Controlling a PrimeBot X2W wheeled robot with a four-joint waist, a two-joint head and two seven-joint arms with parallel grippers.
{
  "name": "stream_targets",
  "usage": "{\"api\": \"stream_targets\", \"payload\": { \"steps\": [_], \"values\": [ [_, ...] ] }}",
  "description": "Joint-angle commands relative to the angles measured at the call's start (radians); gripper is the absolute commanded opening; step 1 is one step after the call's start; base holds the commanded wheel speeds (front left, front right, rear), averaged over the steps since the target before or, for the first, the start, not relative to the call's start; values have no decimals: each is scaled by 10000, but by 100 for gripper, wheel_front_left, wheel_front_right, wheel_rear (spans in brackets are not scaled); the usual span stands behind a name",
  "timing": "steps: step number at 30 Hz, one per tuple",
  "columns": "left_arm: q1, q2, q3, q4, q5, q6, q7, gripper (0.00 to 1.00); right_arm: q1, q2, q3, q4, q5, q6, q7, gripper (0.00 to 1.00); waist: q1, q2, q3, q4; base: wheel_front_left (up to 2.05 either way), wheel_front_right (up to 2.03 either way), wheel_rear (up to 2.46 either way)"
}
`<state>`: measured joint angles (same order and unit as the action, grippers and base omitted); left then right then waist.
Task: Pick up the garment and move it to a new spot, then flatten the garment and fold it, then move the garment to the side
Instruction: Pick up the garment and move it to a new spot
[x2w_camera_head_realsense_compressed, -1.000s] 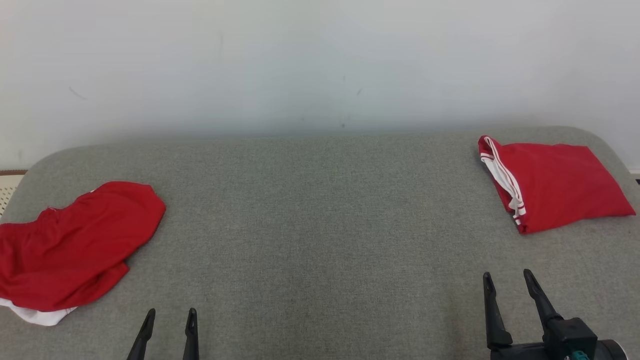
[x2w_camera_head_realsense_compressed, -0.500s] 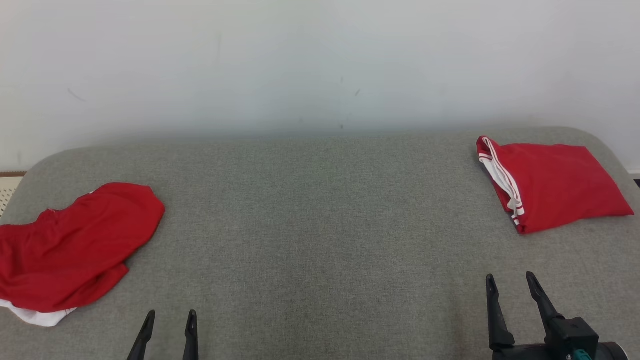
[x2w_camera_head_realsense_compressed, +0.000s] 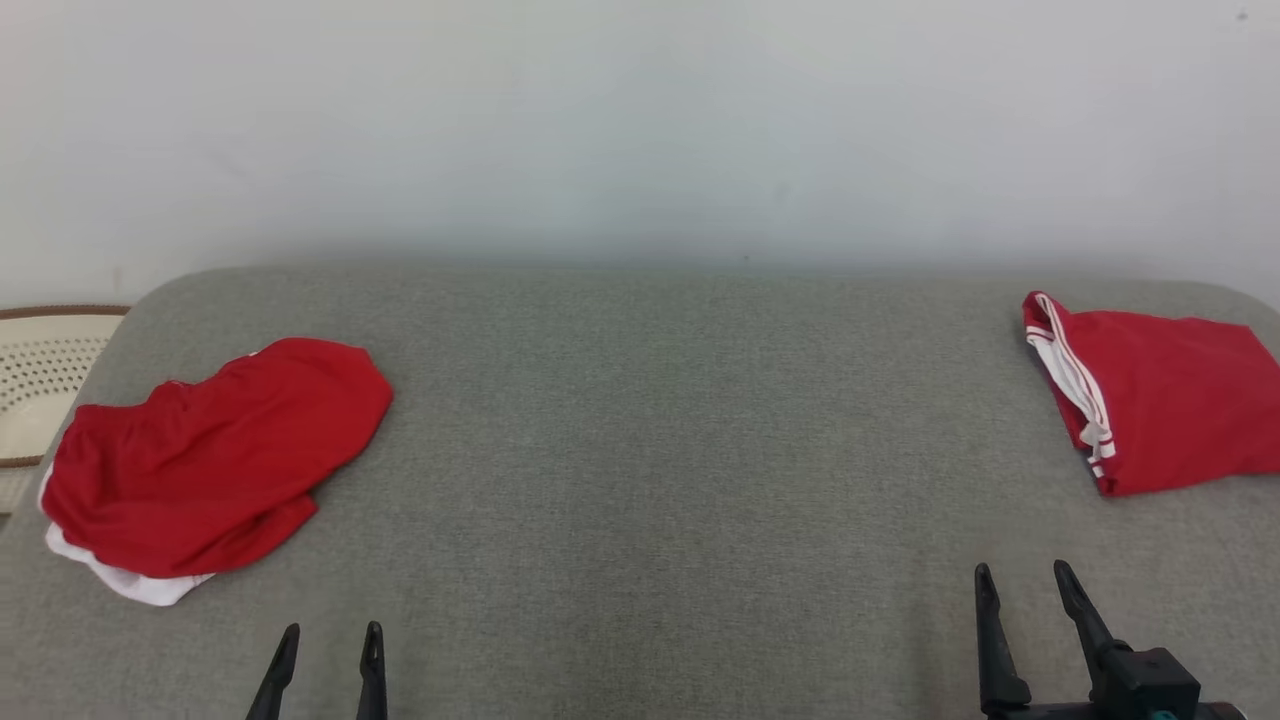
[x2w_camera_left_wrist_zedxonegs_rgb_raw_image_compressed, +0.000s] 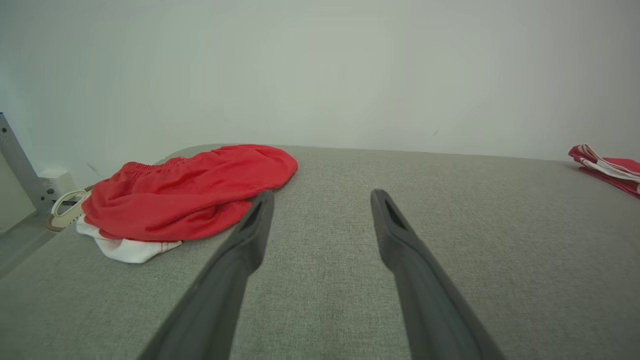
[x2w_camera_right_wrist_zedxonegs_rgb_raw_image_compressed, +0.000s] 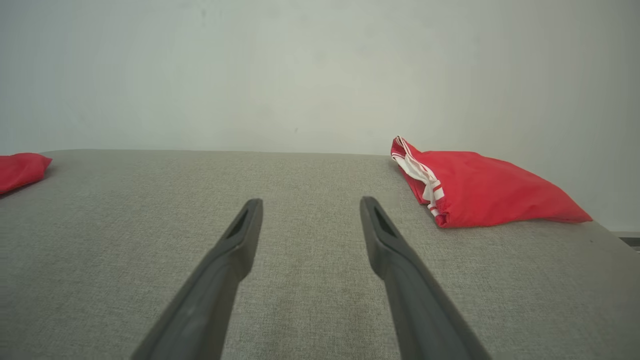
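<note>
- The crumpled red garment (x2w_camera_head_realsense_compressed: 215, 455) lies at the left of the table (x2w_camera_head_realsense_compressed: 660, 450), nearest the left claw (x2w_camera_head_realsense_compressed: 332, 630), which is open and empty.
- The right claw (x2w_camera_head_realsense_compressed: 1022, 568) is open too, by a folded garment (x2w_camera_head_realsense_compressed: 1180, 400).

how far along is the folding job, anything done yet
Done, it seems: one striped red garment lies folded at the right of the grey surface. In hand: nothing; the left gripper and right gripper are both open and empty. Left: the crumpled red garment on the left is yet to be picked up, flattened, folded and set aside.
</note>
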<state>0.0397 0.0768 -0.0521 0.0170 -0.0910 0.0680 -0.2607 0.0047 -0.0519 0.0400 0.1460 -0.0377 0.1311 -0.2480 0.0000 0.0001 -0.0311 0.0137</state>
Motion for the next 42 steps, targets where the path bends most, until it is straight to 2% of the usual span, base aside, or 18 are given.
{"api": "stream_targets", "payload": {
  "steps": [1,9,11,16,25,37,42],
  "values": [
    [102,61,4,17,-86,30,-61,100,75,22,45,22,32,-7,-43,100,0,-1,-6,376,0,0,0],
    [251,163,98,117,-176,92,-60,100,208,21,107,201,192,-7,-60,100,0,-1,-139,1727,0,0,0],
    [278,181,136,125,-216,112,-54,100,276,23,125,266,281,-7,-67,100,0,-1,-197,2319,0,0,0],
    [337,264,223,62,-290,189,3,100,292,23,275,414,423,-7,-71,100,0,-1,-268,3246,0,0,0],
    [456,419,467,-88,-462,338,130,100,256,22,571,593,600,-7,-96,100,0,-1,-420,4542,0,0,0],
    [898,493,958,-516,-669,738,49,100,-397,16,1232,996,699,-7,-111,100,0,-1,-166,4792,0,0,0],
    [904,518,995,-590,-716,778,27,100,-532,16,1298,1131,719,-7,-133,100,0,-1,-140,4810,0,0,0]
  ]
}}
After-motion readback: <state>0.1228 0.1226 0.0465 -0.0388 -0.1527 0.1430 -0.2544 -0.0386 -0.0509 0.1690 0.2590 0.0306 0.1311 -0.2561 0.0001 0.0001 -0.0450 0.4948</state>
